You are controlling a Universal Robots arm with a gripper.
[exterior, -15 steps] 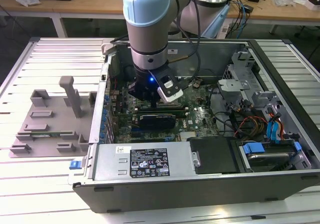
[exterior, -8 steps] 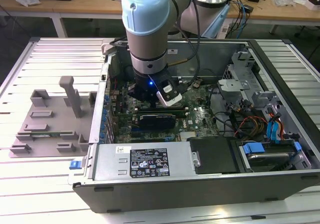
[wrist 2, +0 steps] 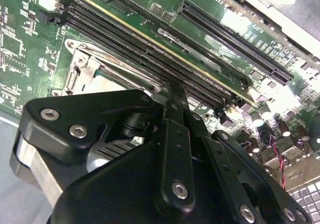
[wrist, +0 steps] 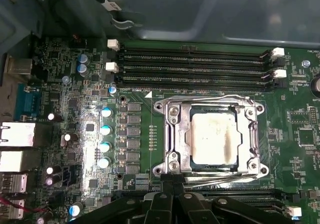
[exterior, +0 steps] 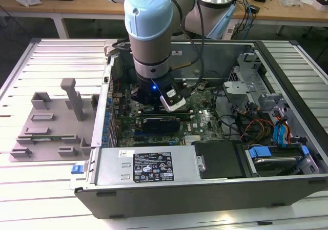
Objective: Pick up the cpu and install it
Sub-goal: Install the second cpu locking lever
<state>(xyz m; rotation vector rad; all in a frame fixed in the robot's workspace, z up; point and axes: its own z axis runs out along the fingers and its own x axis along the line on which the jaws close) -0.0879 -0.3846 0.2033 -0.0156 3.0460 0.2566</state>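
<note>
Sits already in the socket [wrist: 212,134] on the green board [wrist: 90,129], the cpu [wrist: 214,138], pale silvery top facing up with a faint brownish smear near one edge; framed all round by the shiny metal bracket [wrist: 175,134], which lies over its margins; looks flat and level, not tilted.

Judged light, thin and rigid, with a smooth, slippery lid; probably fragile on the underside, so best handled by two opposite outer edges of the metal top, kept level, never pried at a corner; with the bracket lying over the margins, little edge appears free to take hold of.

Reaches straight down from above into the open computer case [exterior: 287,153] on the slatted desk [exterior: 31,199], wrist vertical, blue light glowing near the tool in the exterior view; hangs low over the board, beside the long memory slots [wrist: 195,67].

Jaws: the gripper [wrist 2: 172,99] shows black linkages converging to a narrow tip in the second wrist view; appear drawn together or nearly so, with nothing seen between them; tip just short of the bracket's near edge in the first wrist view, contact with it not certain.

Grey plastic fixture [exterior: 56,122] lies outside the case, toward the exterior view's left.
</note>
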